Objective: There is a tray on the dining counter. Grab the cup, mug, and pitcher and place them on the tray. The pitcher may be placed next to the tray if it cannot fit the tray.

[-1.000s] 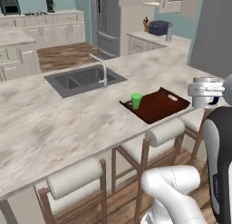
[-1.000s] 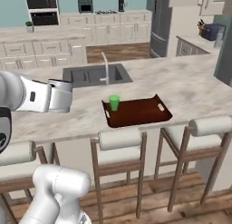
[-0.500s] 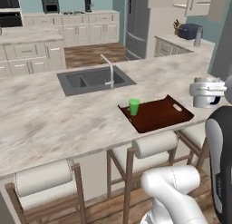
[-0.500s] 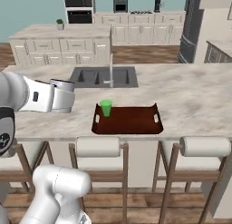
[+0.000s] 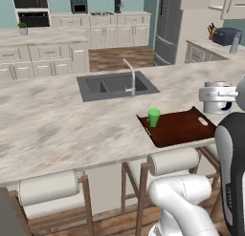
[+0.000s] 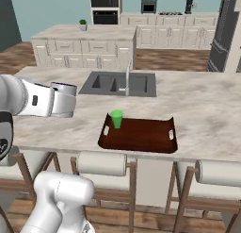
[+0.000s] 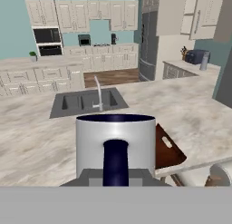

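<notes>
The gripper (image 7: 115, 173) was closed on the mug (image 7: 115, 143), holding it up in the air by its dark handle. The mug was close to the camera, above the near edge of the dining counter (image 7: 36, 146). Just behind it lay the brown tray (image 6: 141, 135) on the counter. The green cup (image 6: 116, 119) stood upright in the tray's left corner. Farther back were the grey sink (image 5: 115, 85) and the faucet (image 5: 130, 77).

Home kitchen, long marble dining counter (image 5: 57, 130) with sunken sink (image 5: 115, 85) and faucet (image 5: 129, 76), cream cabinets (image 6: 80, 53), wall oven (image 6: 104, 5) (built in), steel fridge (image 5: 167, 25), bar stools (image 6: 101, 163).
</notes>
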